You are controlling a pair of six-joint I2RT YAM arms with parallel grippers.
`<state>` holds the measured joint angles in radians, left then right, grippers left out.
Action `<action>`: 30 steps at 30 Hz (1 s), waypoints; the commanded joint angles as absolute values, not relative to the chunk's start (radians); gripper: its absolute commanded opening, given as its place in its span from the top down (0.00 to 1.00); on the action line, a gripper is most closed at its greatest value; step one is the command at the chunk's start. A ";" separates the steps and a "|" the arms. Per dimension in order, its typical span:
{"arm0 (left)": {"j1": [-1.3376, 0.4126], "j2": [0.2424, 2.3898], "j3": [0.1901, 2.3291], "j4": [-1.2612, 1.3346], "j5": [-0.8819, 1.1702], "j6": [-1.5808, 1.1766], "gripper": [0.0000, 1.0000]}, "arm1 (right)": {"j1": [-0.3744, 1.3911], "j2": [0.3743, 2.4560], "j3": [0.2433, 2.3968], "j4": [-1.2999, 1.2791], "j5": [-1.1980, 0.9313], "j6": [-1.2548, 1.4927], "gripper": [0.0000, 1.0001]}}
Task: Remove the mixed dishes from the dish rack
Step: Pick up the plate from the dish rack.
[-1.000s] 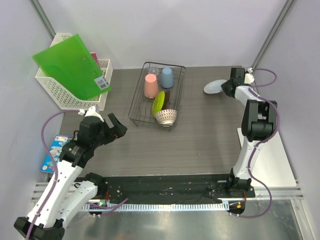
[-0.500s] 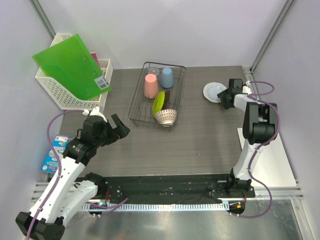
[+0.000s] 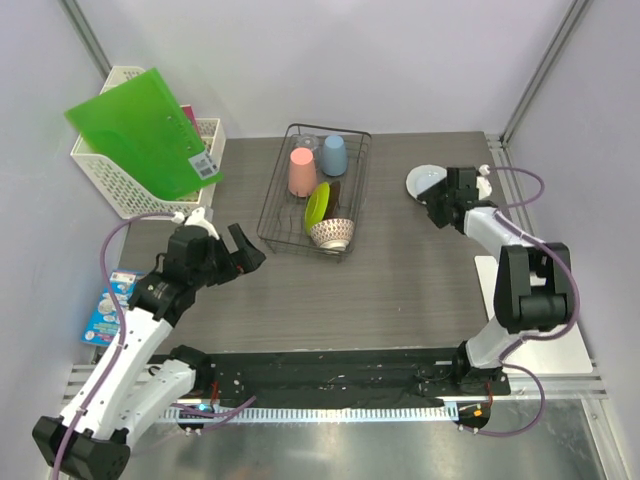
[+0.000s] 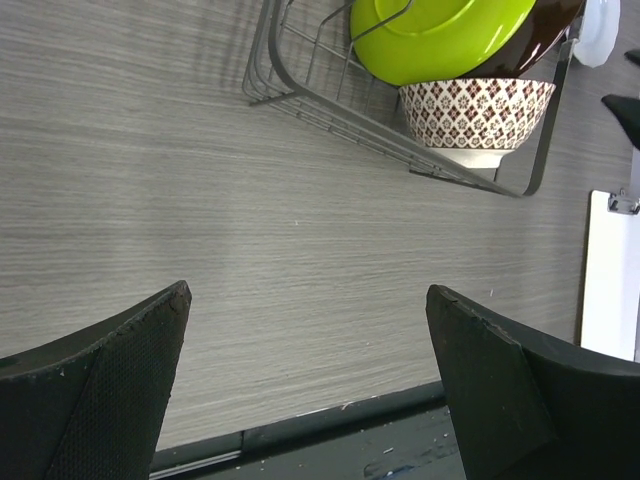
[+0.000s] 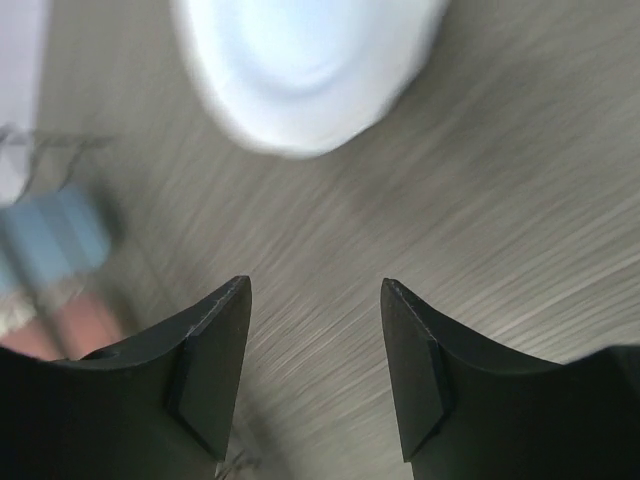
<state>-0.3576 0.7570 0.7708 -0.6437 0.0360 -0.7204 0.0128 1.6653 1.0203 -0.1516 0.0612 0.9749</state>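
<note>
Blurred in right wrist view: pale plate (image 5: 305, 70), cropped at top edge. Largely hidden behind yellow-green plate (image 4: 440, 30): dark plate (image 4: 555, 25).

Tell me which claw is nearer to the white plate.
Right. The right claw is just beside the plate; the left claw is far off, left of the rack.

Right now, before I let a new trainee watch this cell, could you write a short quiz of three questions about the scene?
1. True or false: the white plate lies on the table, outside the dish rack.
2. Which item sits at the end of the rack nearest the arms? A) pink cup B) blue cup C) patterned bowl
3. Fill in: the left gripper and the right gripper are both ___.

Key: 1 true; 2 C; 3 open.
</note>
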 commanded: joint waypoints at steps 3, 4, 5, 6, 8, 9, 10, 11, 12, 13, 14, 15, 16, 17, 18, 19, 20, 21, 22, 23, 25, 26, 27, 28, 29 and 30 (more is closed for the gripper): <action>-0.356 0.821 0.853 -0.546 0.048 -0.683 0.00 | 0.201 1.476 1.028 -0.088 0.057 0.916 0.41; -0.356 0.828 0.854 -0.526 0.034 -0.689 0.00 | 0.227 1.461 1.029 -0.071 0.066 0.858 0.41; -0.356 0.856 0.854 -0.491 0.009 -0.693 0.00 | 0.253 1.439 1.038 -0.063 0.092 0.824 0.42; -0.356 0.873 0.862 -0.470 0.006 -0.701 0.00 | 0.311 1.433 1.058 -0.057 0.107 0.793 0.42; -0.356 0.946 0.883 -0.439 -0.024 -0.704 0.00 | 0.356 1.425 1.072 -0.045 0.136 0.709 0.43; -0.356 0.971 0.915 -0.436 -0.031 -0.704 0.00 | 0.379 1.425 1.086 -0.052 0.143 0.692 0.44; -0.360 1.000 0.936 -0.436 -0.038 -0.703 0.01 | 0.386 1.425 1.091 -0.055 0.146 0.683 0.44; -0.364 1.024 0.955 -0.428 -0.050 -0.701 0.03 | 0.390 1.424 1.091 -0.057 0.146 0.670 0.45; -0.373 1.070 0.995 -0.423 -0.086 -0.687 0.03 | 0.397 1.410 1.080 -0.051 0.141 0.667 0.46; -0.397 1.093 1.015 -0.417 -0.112 -0.678 0.04 | 0.400 1.401 1.068 -0.043 0.137 0.667 0.46; -0.414 1.115 1.038 -0.407 -0.138 -0.669 0.04 | 0.403 1.384 1.054 -0.032 0.133 0.663 0.46; -0.435 1.170 1.090 -0.402 -0.202 -0.654 0.05 | 0.411 1.346 1.017 -0.005 0.132 0.661 0.46; -0.457 1.199 1.118 -0.400 -0.234 -0.622 0.07 | 0.425 1.316 0.997 0.027 0.133 0.657 0.47; -0.509 1.236 1.150 -0.400 -0.271 -0.600 0.07 | 0.434 1.293 0.977 0.043 0.135 0.657 0.47; -0.529 1.268 1.211 -0.400 -0.347 -0.580 0.07 | 0.442 1.269 0.947 0.058 0.140 0.647 0.47; -0.552 1.341 1.244 -0.402 -0.369 -0.546 0.08 | 0.458 1.217 0.936 0.058 0.152 0.641 0.47; -0.567 1.377 1.276 -0.405 -0.388 -0.535 0.09 | 0.466 1.197 0.930 0.052 0.164 0.634 0.47; -0.592 1.409 1.337 -0.406 -0.405 -0.525 0.10 | 0.474 1.172 0.920 0.032 0.173 0.621 0.47; -0.597 1.481 1.363 -0.407 -0.432 -0.516 0.11 | 0.480 1.131 0.916 0.023 0.182 0.618 0.47; -0.601 1.515 1.393 -0.405 -0.443 -0.499 0.12 | 0.486 1.108 0.910 0.017 0.183 0.615 0.47; -0.606 1.589 1.477 -0.419 -0.457 -0.485 0.13 | 0.491 1.053 0.890 0.006 0.181 0.611 0.47; -0.609 1.656 1.505 -0.423 -0.466 -0.468 0.16 | 0.497 1.037 0.882 0.006 0.181 0.611 0.48; -0.614 1.686 1.555 -0.432 -0.477 -0.460 0.17 | 0.495 1.025 0.864 -0.026 0.178 0.609 0.48; -0.618 1.713 1.580 -0.446 -0.482 -0.451 0.18 | 0.497 1.011 0.855 -0.031 0.176 0.609 0.48; -0.621 1.765 1.598 -0.449 -0.509 -0.439 0.20 | 0.499 0.993 0.845 -0.034 0.173 0.609 0.48; -0.624 1.785 1.630 -0.452 -0.521 -0.422 0.21 | 0.499 0.985 0.825 -0.037 0.175 0.609 0.48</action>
<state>-0.6136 1.6932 1.5257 -0.4381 -0.4107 -0.5014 0.4919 1.0248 0.8803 -0.0246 0.1547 0.6353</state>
